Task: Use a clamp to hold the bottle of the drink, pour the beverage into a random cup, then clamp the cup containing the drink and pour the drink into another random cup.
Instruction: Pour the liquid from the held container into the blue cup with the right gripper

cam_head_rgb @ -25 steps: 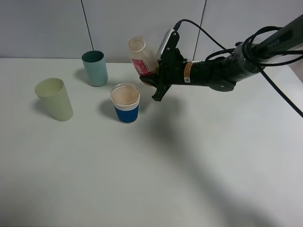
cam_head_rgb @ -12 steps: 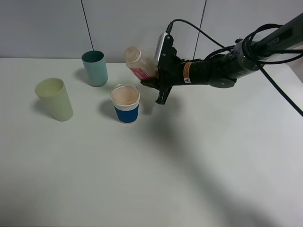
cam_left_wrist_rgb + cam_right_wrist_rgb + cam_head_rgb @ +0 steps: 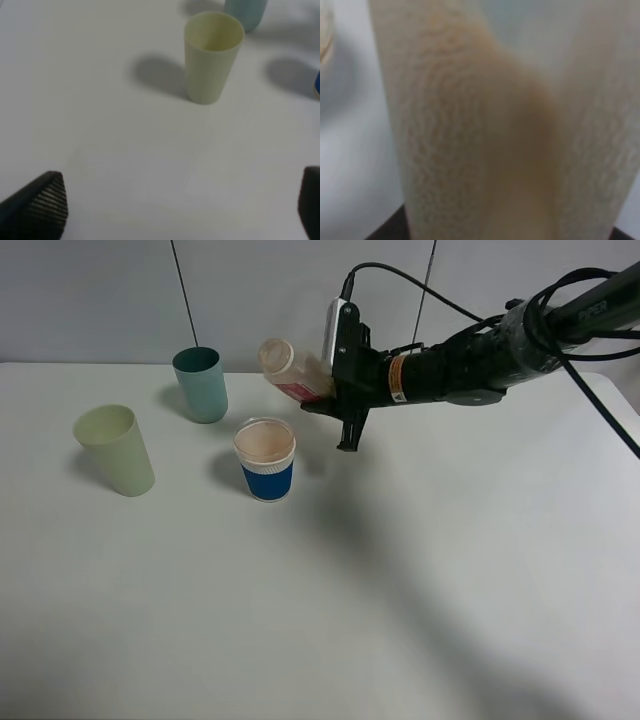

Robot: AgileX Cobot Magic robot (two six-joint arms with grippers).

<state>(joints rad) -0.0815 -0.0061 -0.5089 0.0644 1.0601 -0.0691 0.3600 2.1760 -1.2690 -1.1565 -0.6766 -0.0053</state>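
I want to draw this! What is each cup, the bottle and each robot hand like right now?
bottle: tipped sideways, held up in the air.
right hand: shut on the bottle.
left hand: open, holding nothing.
blue-sleeved cup: upright, nearly full of peach drink.
yellow-green tumbler: upright, looks empty.
teal tumbler: upright, inside cannot be seen.

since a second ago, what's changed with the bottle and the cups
The right gripper has rolled slightly, tipping the bottle it grips further over, so its neck now points left. No stream shows. Nothing was let go: the grip on the bottle held. The blue-sleeved cup with its peach drink, the yellow-green cup and the teal cup have not moved.
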